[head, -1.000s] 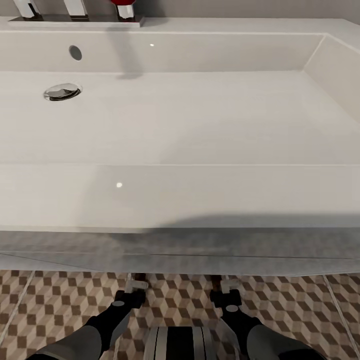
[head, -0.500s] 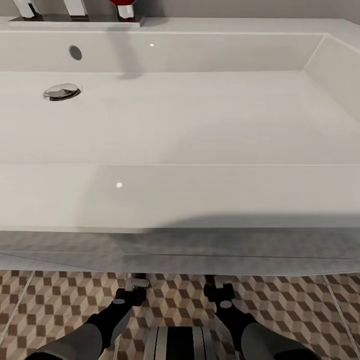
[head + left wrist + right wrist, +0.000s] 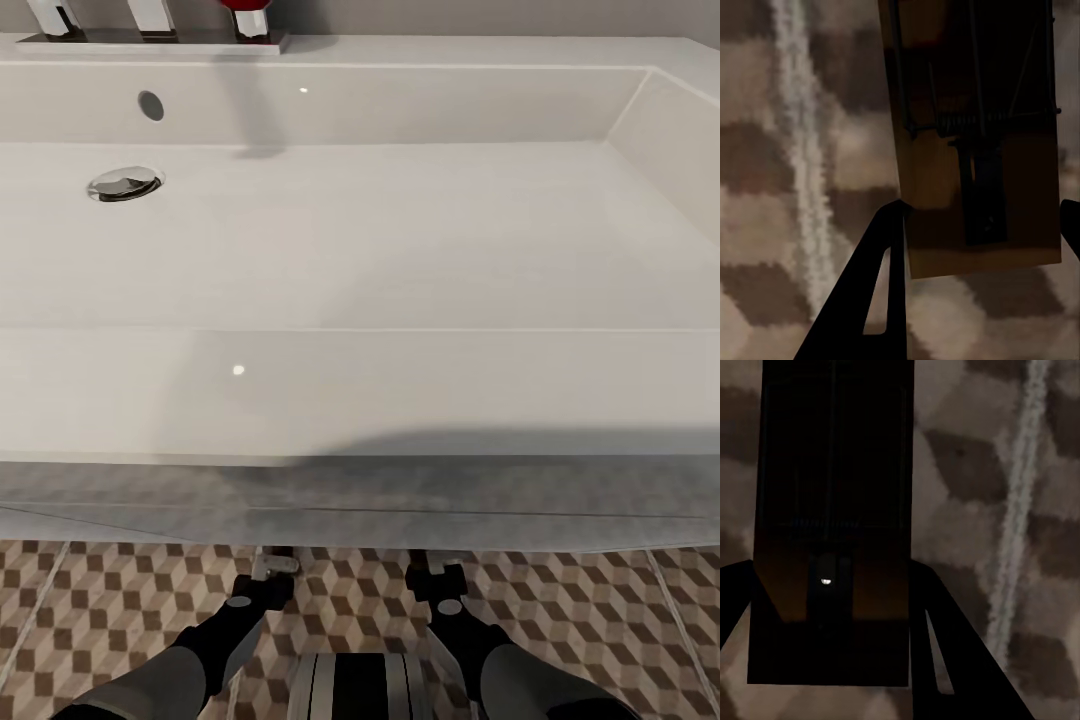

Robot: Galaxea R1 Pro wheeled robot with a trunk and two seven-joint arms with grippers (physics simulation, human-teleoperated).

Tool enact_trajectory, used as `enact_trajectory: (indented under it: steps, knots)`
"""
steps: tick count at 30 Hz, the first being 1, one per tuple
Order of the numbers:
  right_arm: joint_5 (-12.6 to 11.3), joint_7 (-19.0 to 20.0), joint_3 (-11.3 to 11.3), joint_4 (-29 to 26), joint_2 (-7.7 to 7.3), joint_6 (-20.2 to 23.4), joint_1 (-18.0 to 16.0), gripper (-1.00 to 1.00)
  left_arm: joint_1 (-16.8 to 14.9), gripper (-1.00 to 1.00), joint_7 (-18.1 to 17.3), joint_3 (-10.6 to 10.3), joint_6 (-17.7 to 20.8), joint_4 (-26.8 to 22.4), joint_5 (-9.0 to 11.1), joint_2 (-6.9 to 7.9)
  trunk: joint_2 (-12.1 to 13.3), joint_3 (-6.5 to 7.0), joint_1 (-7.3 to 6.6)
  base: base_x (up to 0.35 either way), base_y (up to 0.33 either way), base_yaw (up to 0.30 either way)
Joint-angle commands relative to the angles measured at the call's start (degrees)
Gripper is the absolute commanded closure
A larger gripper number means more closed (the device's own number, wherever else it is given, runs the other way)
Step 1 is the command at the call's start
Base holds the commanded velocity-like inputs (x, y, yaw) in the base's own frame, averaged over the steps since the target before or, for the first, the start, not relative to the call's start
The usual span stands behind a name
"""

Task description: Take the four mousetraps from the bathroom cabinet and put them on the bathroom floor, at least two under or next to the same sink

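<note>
Under sink (image 3: 360,250): both fingers (dark) clamp mousetraps (image 3: 975,150) above floor (image 3: 600,610).

- The sink (image 3: 400,230) stands ahead of the robot, above the bathroom floor (image 3: 600,610).
- Both grippers, left (image 3: 272,568) and right (image 3: 440,572), reach low at its front edge.
- A mousetrap (image 3: 979,135) sits between the left fingers, another mousetrap (image 3: 832,532) between the right.

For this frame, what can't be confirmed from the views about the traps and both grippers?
- Head view: both grippers' fingertips and anything they hold, hidden under the sink front edge.
- Left wrist view: the mousetrap's far end is cut off by the picture edge.
- Right wrist view: the second mousetrap is in deep shadow, details unreadable.
</note>
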Motion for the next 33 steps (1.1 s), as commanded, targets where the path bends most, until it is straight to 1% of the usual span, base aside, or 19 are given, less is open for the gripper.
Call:
enact_trajectory:
  steps: [1,23,33]
  knots:
    - [0.03,-0.38,0.40,0.08,0.00,-0.06,-0.02,1.00,-0.01,1.00,0.45,-0.53,-0.10,0.02,0.49,0.00,-0.01,-0.03,-0.01,0.000,0.000,0.000]
    - [0.03,-0.12,0.37,0.08,-0.25,0.00,-0.02,1.00,-0.06,1.00,0.45,-0.62,-0.20,-0.43,0.53,0.01,-0.01,-0.03,-0.01,0.000,0.000,0.000]
    - [0.09,-0.11,0.40,0.08,-0.05,0.02,0.03,1.00,-0.11,1.00,0.51,-0.58,-0.05,-2.91,0.45,-0.02,-0.01,-0.03,-0.01,0.000,0.000,0.000]
